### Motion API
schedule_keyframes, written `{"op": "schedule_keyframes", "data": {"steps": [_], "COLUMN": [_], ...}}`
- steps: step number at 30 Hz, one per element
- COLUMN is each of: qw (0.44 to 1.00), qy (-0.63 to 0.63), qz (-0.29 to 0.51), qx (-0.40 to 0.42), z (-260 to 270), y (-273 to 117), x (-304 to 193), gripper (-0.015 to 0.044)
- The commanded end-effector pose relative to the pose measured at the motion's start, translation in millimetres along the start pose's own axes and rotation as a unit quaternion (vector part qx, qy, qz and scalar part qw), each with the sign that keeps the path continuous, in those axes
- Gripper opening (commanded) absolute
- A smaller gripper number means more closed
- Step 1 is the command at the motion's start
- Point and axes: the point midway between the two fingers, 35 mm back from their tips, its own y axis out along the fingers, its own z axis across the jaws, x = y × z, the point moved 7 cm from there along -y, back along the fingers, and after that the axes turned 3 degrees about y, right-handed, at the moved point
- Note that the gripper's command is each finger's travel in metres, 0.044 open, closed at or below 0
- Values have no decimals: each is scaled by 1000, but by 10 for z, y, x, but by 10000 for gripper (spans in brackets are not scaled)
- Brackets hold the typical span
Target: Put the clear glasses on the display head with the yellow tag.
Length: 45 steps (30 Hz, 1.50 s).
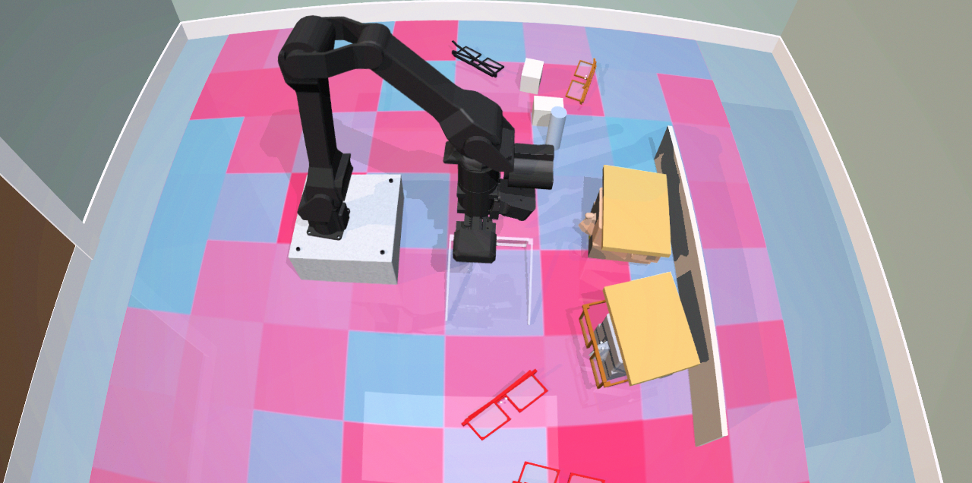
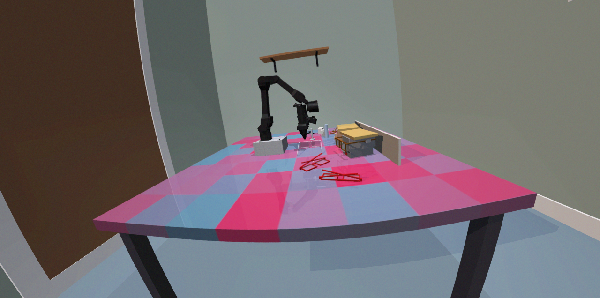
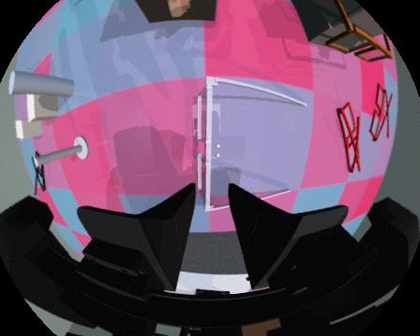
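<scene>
The clear glasses (image 1: 531, 284) (image 3: 209, 117) rest on the checkered table, with the temples pointing toward the front edge. My gripper (image 2: 304, 137) (image 3: 212, 188) points down above their front bar, near one end. Its fingertips are apart with nothing held between them; the top view hides them behind the hand. A tan display head (image 1: 596, 235) (image 3: 178, 7) stands at the right under a yellow board. A grey display head (image 1: 614, 348) (image 2: 359, 149) stands nearer the front under another yellow board, with orange-brown glasses (image 1: 585, 330) (image 3: 351, 32) at its face. I cannot clearly make out a separate yellow tag.
A low upright panel (image 1: 694, 262) (image 2: 393, 147) stands behind the heads. Red glasses (image 1: 504, 404) (image 3: 349, 137) lie toward the front. A thin post with a round base (image 3: 81, 147), a blue-grey cylinder (image 1: 556, 128) (image 3: 42, 84) and white blocks (image 1: 531, 75) stand toward the back.
</scene>
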Motion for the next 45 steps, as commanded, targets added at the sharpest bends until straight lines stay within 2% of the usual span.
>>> {"op": "schedule_keyframes", "data": {"steps": [1, 26, 45], "qw": [1000, 1000, 1000], "qy": [0, 0, -2], "qz": [2, 2, 1], "qx": [2, 2, 0], "z": [3, 5, 2], "y": [77, 443, 414], "x": [-10, -33, -19], "gripper": [140, 140, 13]}}
